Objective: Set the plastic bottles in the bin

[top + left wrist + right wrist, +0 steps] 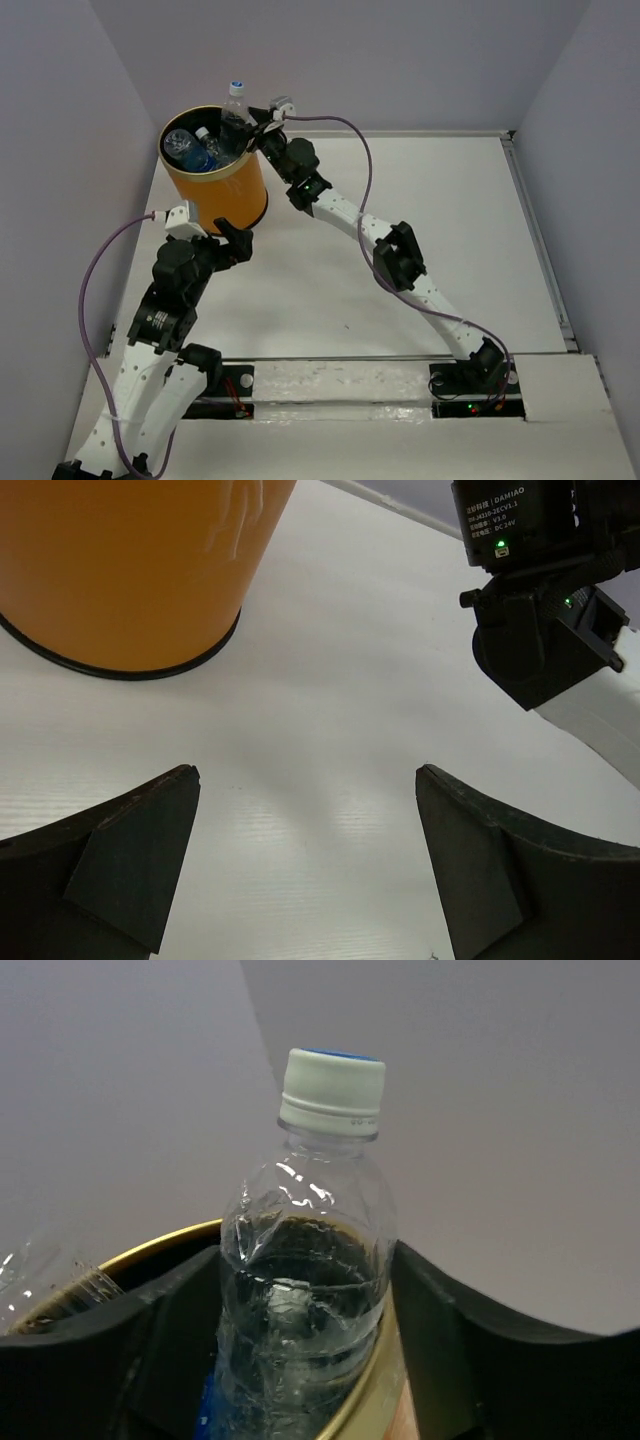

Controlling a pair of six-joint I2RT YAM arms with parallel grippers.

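The orange-yellow bin (228, 195) stands at the far left, and several clear plastic bottles (186, 146) lie inside it. My right gripper (245, 127) is at the bin's far right rim, opening around an upright clear bottle (236, 104) with a white cap. In the right wrist view this bottle (305, 1250) sits between my fingers (440, 1340), its lower part inside the bin's rim (385, 1380). Another bottle (40, 1280) shows at the left there. My left gripper (237, 244) is open and empty, well above the table beside the bin.
The right arm's forearm (345, 215) stretches across the table from the near right to the bin, and its black joint (545, 630) shows in the left wrist view. Grey walls close in the back and sides. White table (330, 730) lies under the left gripper (305, 865).
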